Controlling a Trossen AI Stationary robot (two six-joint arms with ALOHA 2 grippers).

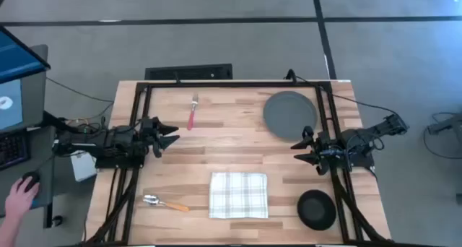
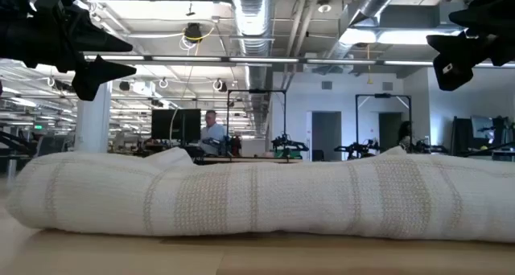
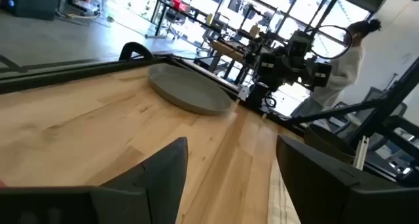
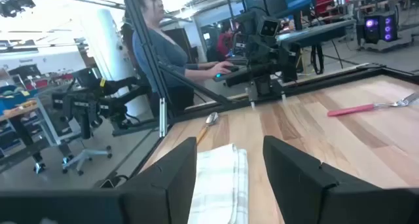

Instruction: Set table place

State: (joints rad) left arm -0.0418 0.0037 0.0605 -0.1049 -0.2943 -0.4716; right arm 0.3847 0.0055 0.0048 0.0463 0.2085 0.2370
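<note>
The dark grey plate lies at the table's far right; it also shows in the left wrist view. The black bowl sits at the near right. The checked napkin lies flat at the near middle and shows in the low view and the right wrist view. The pink-handled fork lies at the far left and shows in the right wrist view. The orange-handled spoon lies at the near left and shows in the right wrist view. My left gripper is open and empty at the left edge. My right gripper is open and empty at the right edge.
A black rail frame edges the wooden table. A person's hand rests on a mouse beside a monitor left of the table. A person sits beyond the left edge.
</note>
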